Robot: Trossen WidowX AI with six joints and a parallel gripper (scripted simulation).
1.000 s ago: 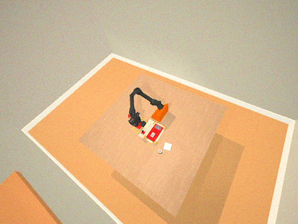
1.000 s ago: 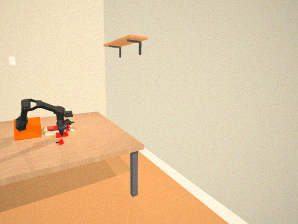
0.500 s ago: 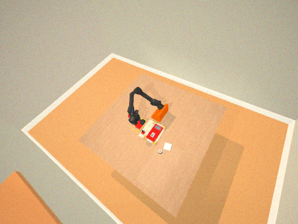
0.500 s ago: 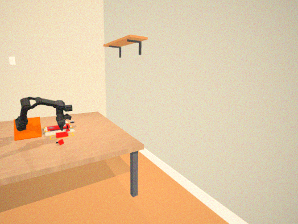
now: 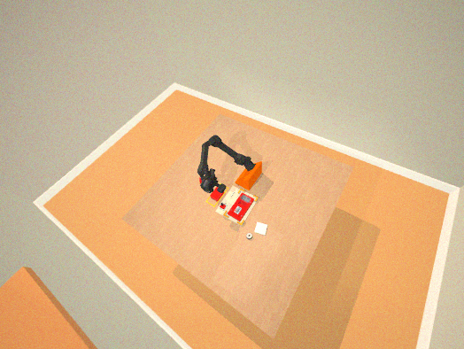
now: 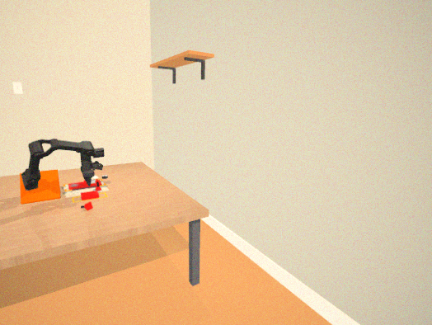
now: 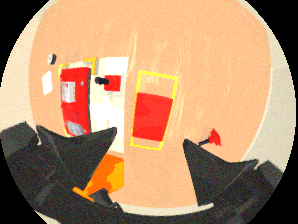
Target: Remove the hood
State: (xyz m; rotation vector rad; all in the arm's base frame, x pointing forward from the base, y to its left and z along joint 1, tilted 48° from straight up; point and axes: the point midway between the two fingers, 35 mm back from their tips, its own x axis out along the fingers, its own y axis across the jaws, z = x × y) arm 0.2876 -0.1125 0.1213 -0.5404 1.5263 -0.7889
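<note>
The red hood [image 7: 153, 117] [image 5: 217, 195] [image 6: 89, 195] lies flat on the table inside the yellow-outlined marked area [image 7: 137, 106] [image 6: 75, 200]. The red toy car [image 7: 76, 99] [image 5: 241, 205] [image 6: 79, 186] sits on a pale board beside it. My gripper [image 7: 150, 136] [image 5: 212, 184] [image 6: 91, 181] is open and empty. It hangs above the hood with its fingers spread to either side, clear of it.
The arm's orange base [image 5: 249, 175] [image 6: 41, 187] stands behind the car. A small red and black part [image 7: 213, 139] [image 6: 87, 206] lies just outside the marked area. A white square [image 5: 260, 228] and a small ring [image 5: 249, 234] lie beyond the car.
</note>
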